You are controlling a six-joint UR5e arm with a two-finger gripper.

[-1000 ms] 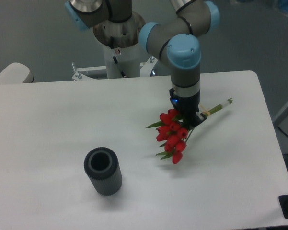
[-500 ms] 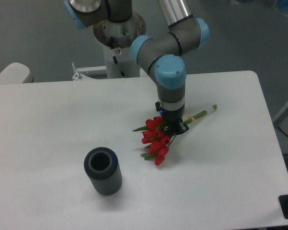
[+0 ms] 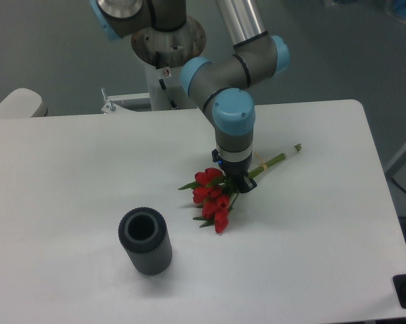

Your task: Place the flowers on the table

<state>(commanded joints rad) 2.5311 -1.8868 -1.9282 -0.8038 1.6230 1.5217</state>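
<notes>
Flowers low over the table, right of and beyond the dark ribbed cylinder, well apart from it; red heads pointing toward the cylinder side, green stems running up and away to the right, pale band just beyond the wrist; cannot tell whether the heads already touch the surface or hang just above it.

Gripper directly over the bunch where stems meet heads; appears clamped on the stems, though the fingers sit mostly hidden under the wrist; bunch tilted, stem ends looking higher than the heads.

Risks, as judgement: release while the stem end is raised would let the bunch drop and roll; pressing lower could crush the heads against the table; a loose stem might cling to a finger on opening and drag the bunch.

Against the frame half a second back: bunch and wrist shifted slightly left, nearer the cylinder, and seemingly lower; one second back, markedly farther right; cylinder unmoved.
</notes>
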